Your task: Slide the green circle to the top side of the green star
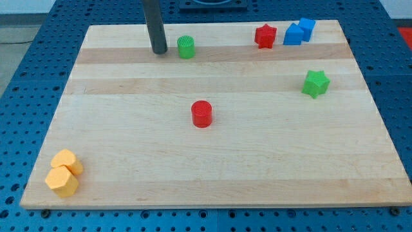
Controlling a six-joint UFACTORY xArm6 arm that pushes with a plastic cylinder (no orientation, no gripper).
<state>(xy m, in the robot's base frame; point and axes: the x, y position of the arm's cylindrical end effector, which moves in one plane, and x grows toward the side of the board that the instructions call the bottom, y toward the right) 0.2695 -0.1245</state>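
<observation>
- Camera view: sitting near the upper middle of the frame, the green circle (pixel 186 47), a short upright cylinder on the wooden surface (pixel 212 167).
- Resting toward the upper right, well apart from it, the green star (pixel 315 84).
- Standing just to the circle's left, my tip (pixel 159 51), close but seemingly not touching.
- Lying between them along the top edge: a red star (pixel 265 36) and two blue blocks (pixel 300 31).
- Likely handling as light, rigid and easy-sliding; round side apt to roll off a push not centred.
- Best contact: mid-height on the left face, pushing rightward.
- No jaws here: only a plain rod, holding nothing.
- Elsewhere: red cylinder (pixel 201 114) centre, two yellow blocks (pixel 64 173) lower left.
</observation>
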